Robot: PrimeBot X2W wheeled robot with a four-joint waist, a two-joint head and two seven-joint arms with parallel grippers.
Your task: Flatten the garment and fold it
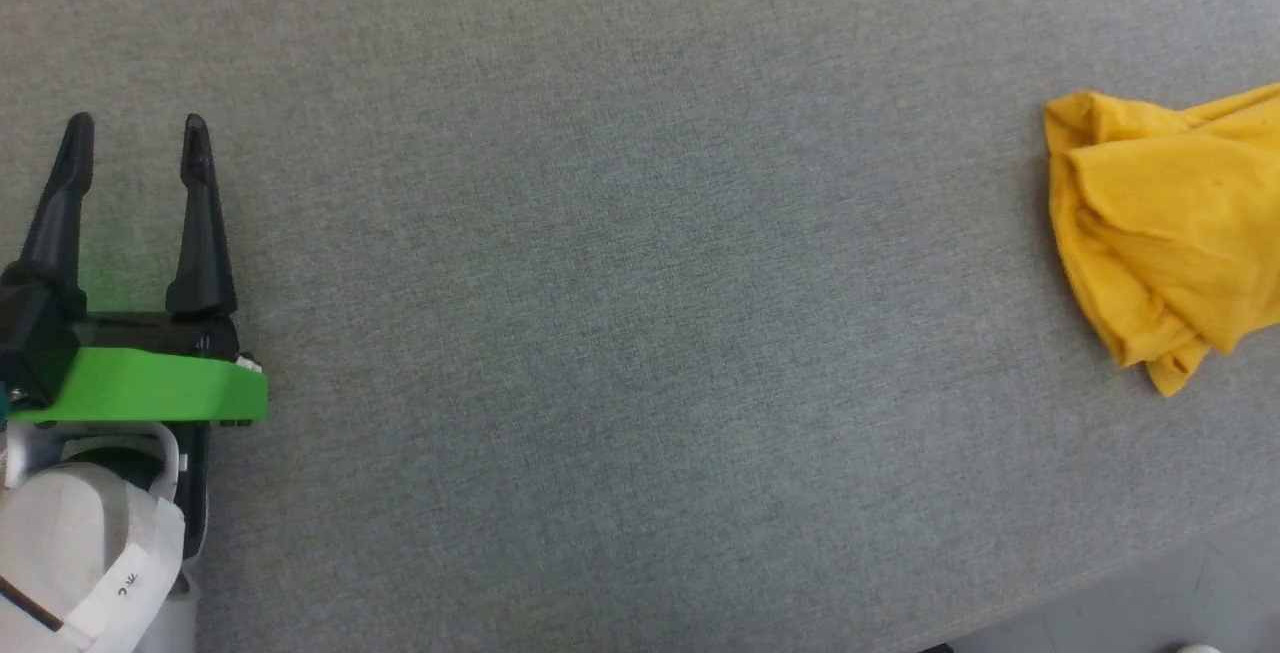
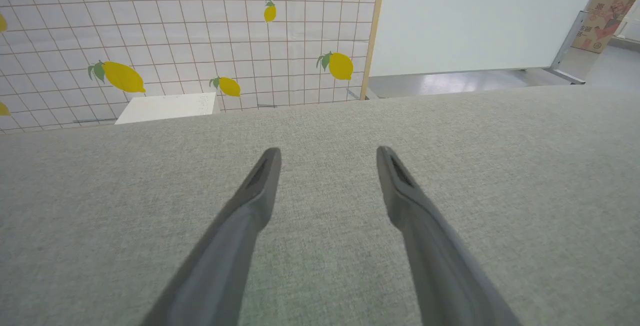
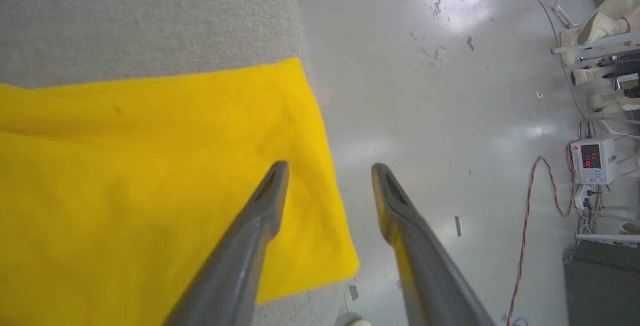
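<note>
The grey fabric-covered table (image 1: 600, 283) takes up nearly the whole head view, and most of it lies bare. The garment (image 1: 1170, 223), a mustard-yellow T-shirt, sits far out at three o'clock in that view. It is bunched in soft overlapping folds and cut off by the picture's edge. No print shows on the cloth that can be seen. In the right wrist view the same yellow cloth (image 3: 150, 176) spreads from nine o'clock to the centre, and its corner reaches the table's rim, with the shiny floor (image 3: 450, 116) beyond.

The right gripper (image 3: 330, 168) hangs over that corner with its fingers apart and nothing between them. One finger is above the cloth, the other above the floor past the rim. The left gripper (image 1: 137, 128) is moving above the table at nine o'clock in the head view, jaws spread wide and empty, well apart from the shirt.

To my eye the flattening is barely begun and no fold is made. The next move seems to call for a fresh pinch on an edge or corner. The shirt then needs drawing towards the table's middle, where the left arm can reach it and help spread it.
</note>
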